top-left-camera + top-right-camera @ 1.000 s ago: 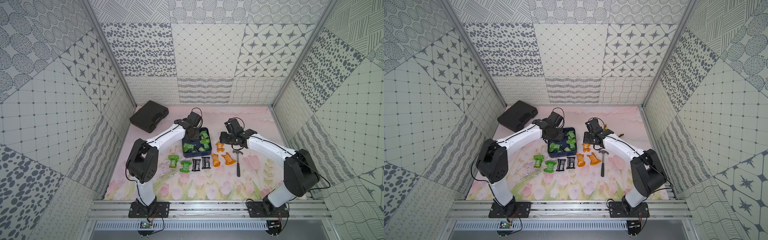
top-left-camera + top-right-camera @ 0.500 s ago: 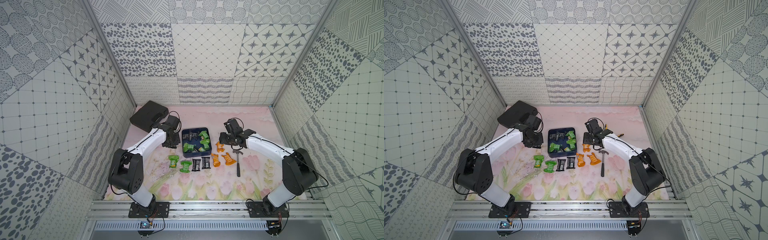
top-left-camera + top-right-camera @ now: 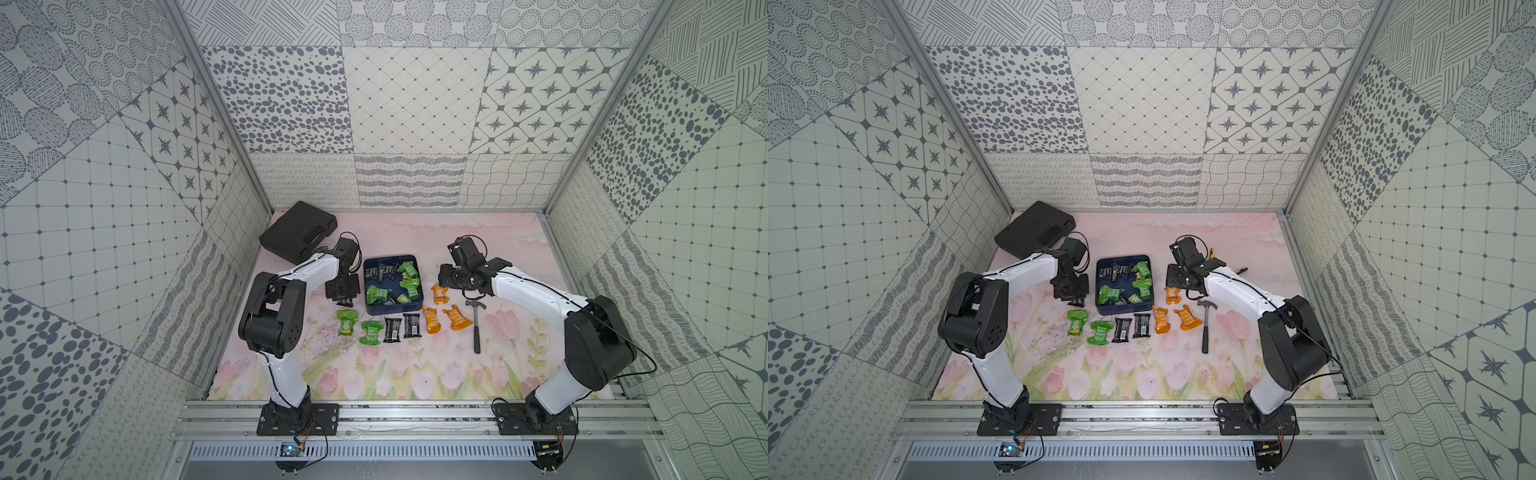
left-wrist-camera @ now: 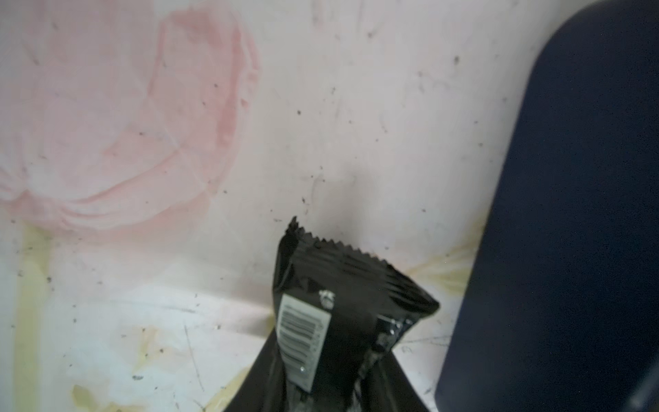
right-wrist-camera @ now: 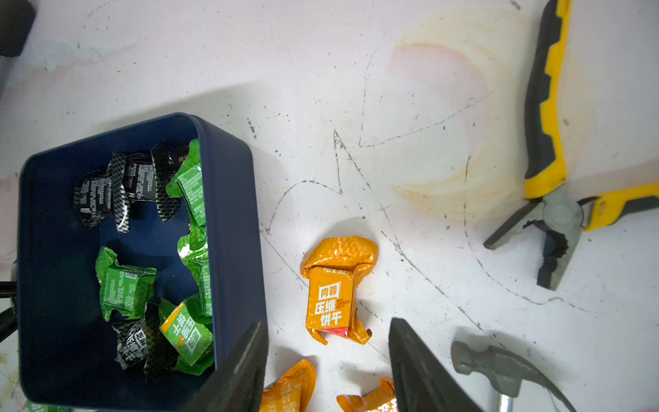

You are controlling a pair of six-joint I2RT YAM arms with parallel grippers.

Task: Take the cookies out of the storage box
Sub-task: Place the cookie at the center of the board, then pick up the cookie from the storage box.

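The storage box (image 3: 392,312) is a dark navy tin at mid table, with its wall also visible in the right wrist view (image 5: 231,214). Several green cookies (image 3: 376,294) and black cookies (image 3: 380,272) lie inside it. Green, black and orange packets (image 3: 431,320) lie in a row in front of the box. My left gripper (image 3: 343,291) hangs just left of the box, shut on a black cookie packet (image 4: 342,285) low over the mat. My right gripper (image 5: 327,323) stands open just right of the box, over an orange cookie (image 5: 333,292) on the mat.
A black plastic case (image 3: 297,237) lies at the back left corner. A hammer (image 3: 476,328) lies right of the orange packets. Yellow-handled pliers (image 5: 549,142) lie behind the right arm. Patterned walls enclose the mat on three sides.
My left gripper has come away from over the box to its left side, carrying a black packet, then moved toward the front. The right arm has barely shifted.
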